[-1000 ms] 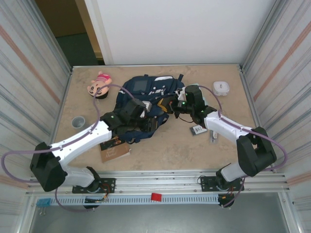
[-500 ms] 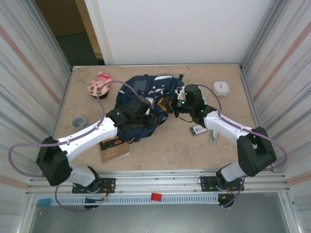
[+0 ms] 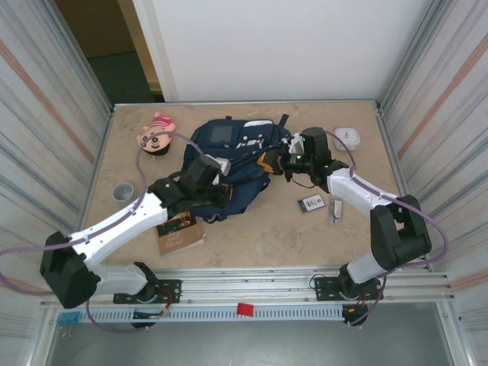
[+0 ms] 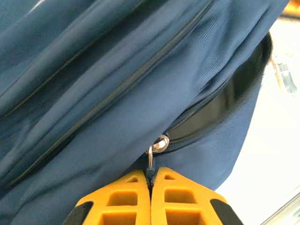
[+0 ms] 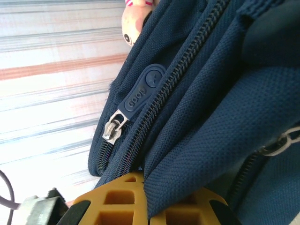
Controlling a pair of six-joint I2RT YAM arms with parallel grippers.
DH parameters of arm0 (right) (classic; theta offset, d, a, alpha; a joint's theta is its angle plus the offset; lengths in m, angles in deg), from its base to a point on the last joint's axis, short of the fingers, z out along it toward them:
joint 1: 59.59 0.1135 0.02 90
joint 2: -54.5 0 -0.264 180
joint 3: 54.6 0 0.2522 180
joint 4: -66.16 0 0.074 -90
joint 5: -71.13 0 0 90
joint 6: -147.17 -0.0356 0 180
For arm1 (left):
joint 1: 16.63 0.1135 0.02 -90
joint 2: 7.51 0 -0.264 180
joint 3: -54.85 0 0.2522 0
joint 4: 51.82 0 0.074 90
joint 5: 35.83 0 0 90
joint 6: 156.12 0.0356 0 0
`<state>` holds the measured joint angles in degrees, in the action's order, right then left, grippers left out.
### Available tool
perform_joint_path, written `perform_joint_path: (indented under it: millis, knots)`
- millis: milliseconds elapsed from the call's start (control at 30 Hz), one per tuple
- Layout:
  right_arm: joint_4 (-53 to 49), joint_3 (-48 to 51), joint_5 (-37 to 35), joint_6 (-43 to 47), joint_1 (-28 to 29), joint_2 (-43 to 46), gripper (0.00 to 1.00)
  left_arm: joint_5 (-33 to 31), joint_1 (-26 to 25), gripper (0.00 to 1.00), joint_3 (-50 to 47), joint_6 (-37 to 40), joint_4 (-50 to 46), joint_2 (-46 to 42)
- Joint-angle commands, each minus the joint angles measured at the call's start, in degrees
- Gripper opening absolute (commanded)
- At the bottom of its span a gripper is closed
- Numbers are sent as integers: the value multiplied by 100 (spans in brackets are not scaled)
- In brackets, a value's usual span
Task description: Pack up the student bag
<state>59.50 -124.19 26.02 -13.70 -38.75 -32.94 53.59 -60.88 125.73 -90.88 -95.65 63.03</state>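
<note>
Opening the large navy-blue fabric backpack, we are pinching its metal zipper pull in the left gripper, fabric in the right gripper; brown book at its seven o'clock is lying unpacked.

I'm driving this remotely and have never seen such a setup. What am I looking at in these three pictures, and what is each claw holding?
These are two white robot arms bolted to the near edge of a table. The wide picture comes from a camera above and behind them. The two close-ups come from cameras on the wrists, so the yellow fingers at the bottom are each arm's own.

On the table lie a navy backpack, a pink pig toy, a small grey cup, a book, a white box and a small card.

The left gripper is shut on the backpack's metal zip pull. The right gripper is shut on a fold of the backpack's fabric, beside another zip.
</note>
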Motion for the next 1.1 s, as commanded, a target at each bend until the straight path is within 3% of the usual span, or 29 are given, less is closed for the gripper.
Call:
perform_joint_path:
  millis: [0, 67, 167, 200, 267, 367, 500, 633, 867, 1067]
  knots:
    - [64, -513, 452, 320, -291, -75, 0, 105, 139, 0, -343, 335, -217, -436]
    - [53, -646, 556, 527, -369, -164, 5, 307, 196, 0, -516, 460, 41, -573]
    - [152, -596, 570, 435, -341, -128, 48, 818, 251, 0, -641, 409, 867, -581]
    - [194, -468, 478, 434, -291, -10, 55, 934, 251, 0, -593, 357, 1097, -495]
    - [155, -134, 189, 130, -203, 318, 60, 1176, 257, 0, -442, 251, 1342, -287]
    - [-234, 310, -268, 85, -73, 956, 63, 1390, 252, 0, -250, 157, 1449, -11]
    - [-1571, 536, -1143, 591, 81, 2006, 68, 1512, 257, 0, -142, 143, 1501, 185]
    - [-1451, 1086, -1604, -102, 342, 2637, 70, 1666, 255, 0, -123, 91, 1630, 245]
    - [-673, 1407, -2402, -954, 1348, 2389, 68, 1712, 224, 0, -192, 60, 1791, 271]
    - [-39, 1347, -2501, -1264, 1383, 1604, 67, 1786, 114, 0, -216, 140, 1756, 296]
